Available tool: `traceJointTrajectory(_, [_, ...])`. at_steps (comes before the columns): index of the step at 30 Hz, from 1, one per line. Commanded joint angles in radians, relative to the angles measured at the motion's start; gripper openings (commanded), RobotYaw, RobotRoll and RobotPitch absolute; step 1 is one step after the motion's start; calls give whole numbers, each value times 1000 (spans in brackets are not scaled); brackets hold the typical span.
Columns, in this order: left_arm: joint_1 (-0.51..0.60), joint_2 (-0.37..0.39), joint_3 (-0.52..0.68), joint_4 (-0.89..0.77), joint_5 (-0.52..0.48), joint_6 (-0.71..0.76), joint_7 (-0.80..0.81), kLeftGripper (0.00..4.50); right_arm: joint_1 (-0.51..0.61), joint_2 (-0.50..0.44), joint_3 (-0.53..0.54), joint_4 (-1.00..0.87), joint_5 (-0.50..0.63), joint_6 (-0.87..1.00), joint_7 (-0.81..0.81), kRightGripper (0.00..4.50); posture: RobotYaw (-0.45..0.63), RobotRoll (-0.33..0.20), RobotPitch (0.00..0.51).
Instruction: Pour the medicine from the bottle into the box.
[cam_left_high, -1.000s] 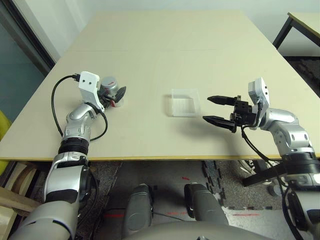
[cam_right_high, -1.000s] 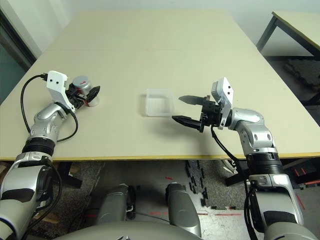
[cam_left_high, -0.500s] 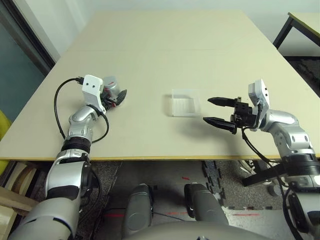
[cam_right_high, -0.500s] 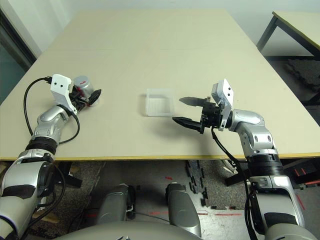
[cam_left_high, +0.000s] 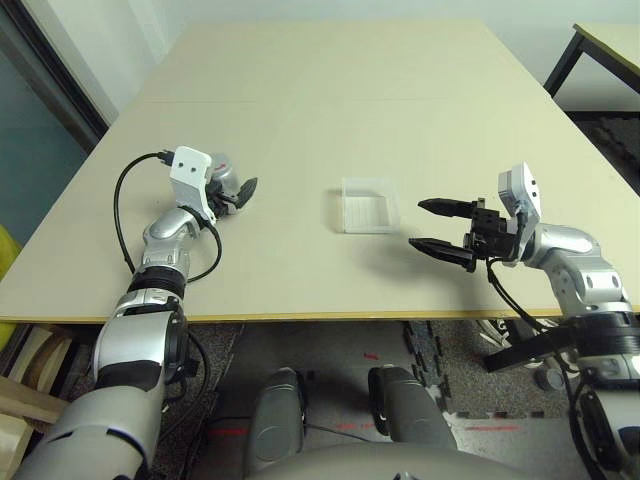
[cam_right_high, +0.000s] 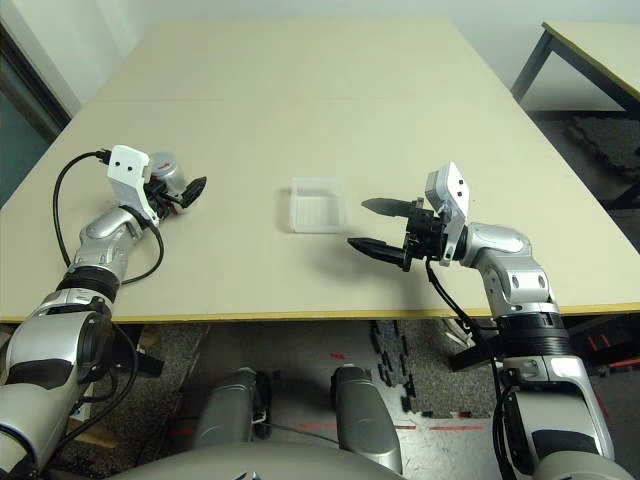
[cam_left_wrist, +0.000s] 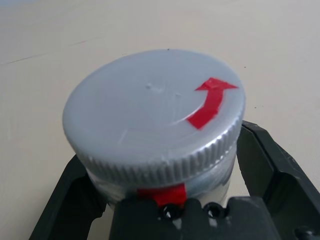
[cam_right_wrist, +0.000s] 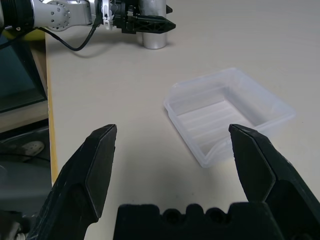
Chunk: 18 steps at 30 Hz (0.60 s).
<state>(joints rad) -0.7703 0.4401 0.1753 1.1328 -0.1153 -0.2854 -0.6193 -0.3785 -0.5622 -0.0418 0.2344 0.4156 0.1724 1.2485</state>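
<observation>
Two black fingers of left tool flank bottle.

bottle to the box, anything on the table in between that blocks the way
Nothing visible does. The bottle stands at the table's left side between the fingers of the left end effector, its cap still on. The tabletop between it and the box is bare. The right end effector hovers open on the box's far side.

Pale beige table bearing clear box at centre, capped silver bottle at nine o'clock.
</observation>
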Motion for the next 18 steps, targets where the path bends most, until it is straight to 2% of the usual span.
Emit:
traceJointTrajectory(1, [-4,-7,-9,32,16,-10,6,4500,10,-11,-9,-17,3,-10,-4,4459,-173,0,95])
traceJointTrajectory(15, [-12,-6,-8,61,22,-15,7,4500,19,-21,-13,-18,5,-16,-2,4459,-179,0,94])
traceJointTrajectory(18, [-15,-7,-4,69,19,-18,2,3839,19,-21,-13,-17,4,-19,-3,4500,-179,0,94])
